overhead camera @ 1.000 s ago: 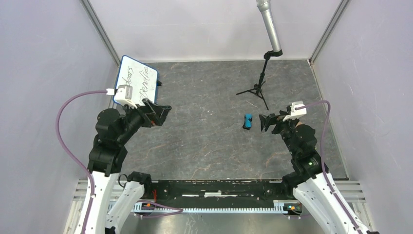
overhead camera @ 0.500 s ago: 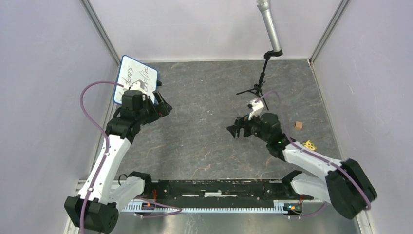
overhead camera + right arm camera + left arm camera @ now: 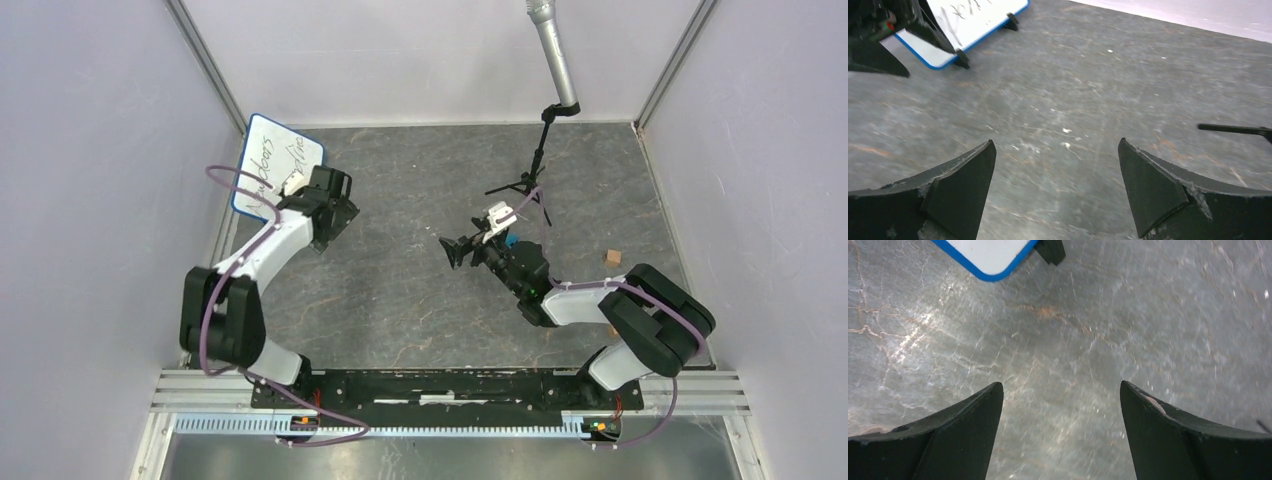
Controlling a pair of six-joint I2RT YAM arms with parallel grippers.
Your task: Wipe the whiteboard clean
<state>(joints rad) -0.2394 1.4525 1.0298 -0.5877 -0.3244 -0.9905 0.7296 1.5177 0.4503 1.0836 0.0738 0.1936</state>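
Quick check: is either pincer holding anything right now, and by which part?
Nothing is held. The left pincer stands open just short of a corner of the whiteboard; the right pincer is open and empty too.

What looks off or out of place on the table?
The whiteboard sits skewed in the far-left corner, black handwriting on its face. A small brown block lies loose toward the right side. Nothing spilled or visibly damaged.
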